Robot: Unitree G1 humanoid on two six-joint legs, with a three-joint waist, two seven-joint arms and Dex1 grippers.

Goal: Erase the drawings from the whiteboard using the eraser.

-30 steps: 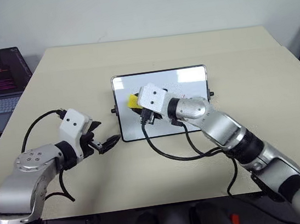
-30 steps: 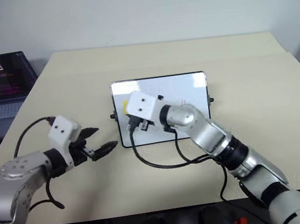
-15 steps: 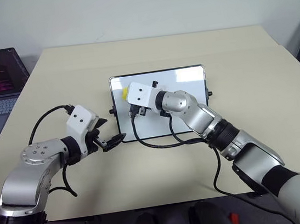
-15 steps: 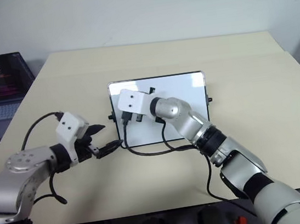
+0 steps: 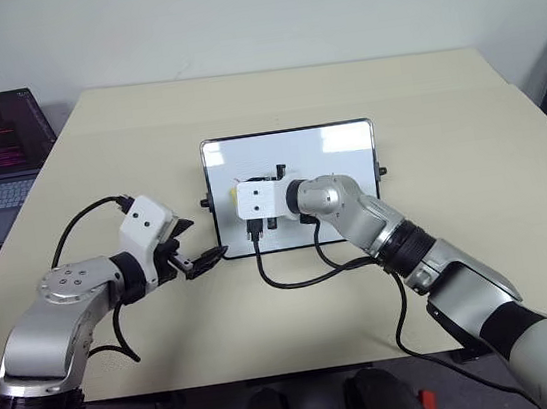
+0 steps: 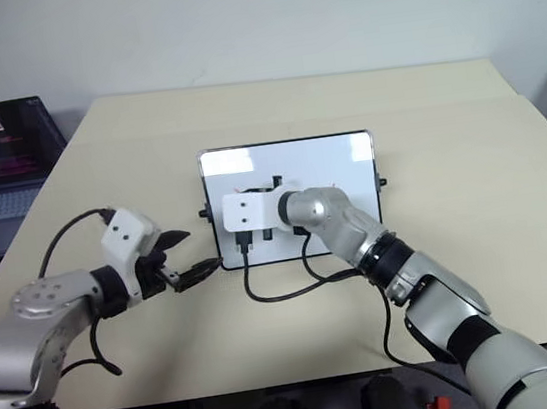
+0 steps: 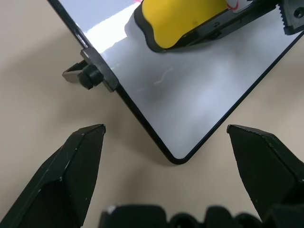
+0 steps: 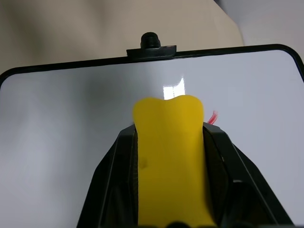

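Pressing on the whiteboard (image 8: 71, 142), the eraser (image 8: 168, 161) is clamped by the right gripper (image 8: 168, 142); the left gripper (image 7: 164, 137) is held spread at the board's corner.

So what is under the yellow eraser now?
The eraser, held in the right pincer, lies over the whiteboard. A bit of red drawing peeks out beside it; anything beneath is covered.

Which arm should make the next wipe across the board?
Right. The right gripper is shut on the eraser, which is over the whiteboard beside a leftover red mark. The left gripper is open and empty at the board's near corner.
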